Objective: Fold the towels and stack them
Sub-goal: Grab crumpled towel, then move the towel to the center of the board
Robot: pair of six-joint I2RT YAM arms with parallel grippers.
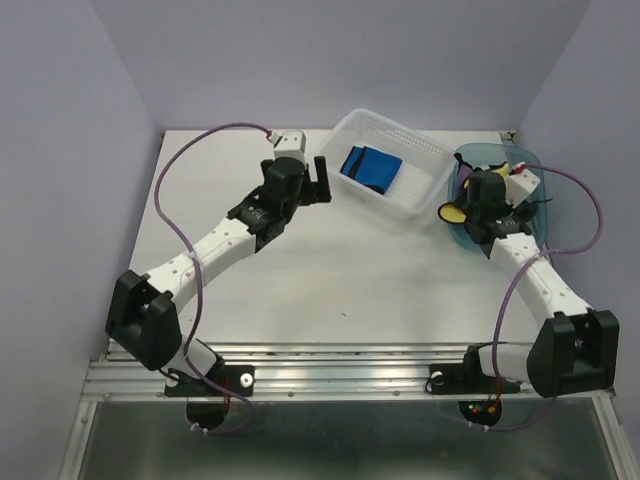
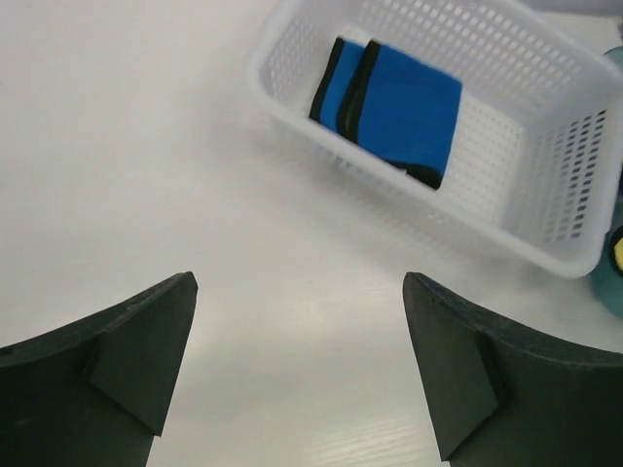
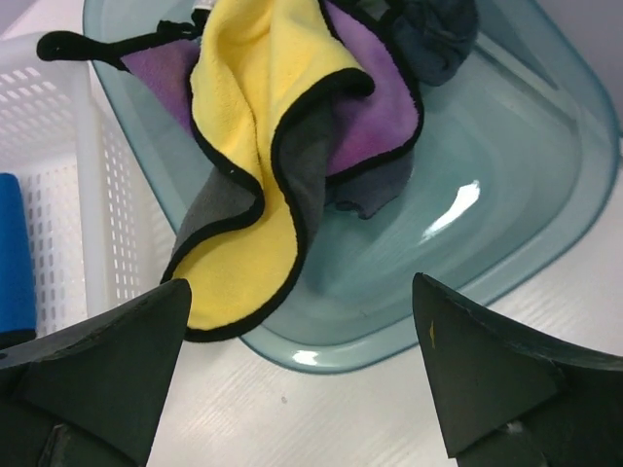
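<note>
I see white table [image 1: 330, 290], lilac walls [image 1: 60, 150]. One blue towel [image 1: 370, 168] folded in basket [image 1: 392, 119], far middle. Three more heaped in bin [image 3: 487, 195], far right: yellow towel [image 3: 243, 126] draped over rim, purple towel [image 3: 375, 126], slate towel [image 3: 438, 39]. Two grippers: left gripper [image 2: 300, 292], right gripper [image 3: 302, 292], both spread wide, empty.

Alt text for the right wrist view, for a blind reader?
A yellow towel spills over the near rim of a teal bin, tangled with a purple towel and a dark slate towel. The open right gripper hangs in front; a white slotted basket holding a blue towel sits left.
</note>
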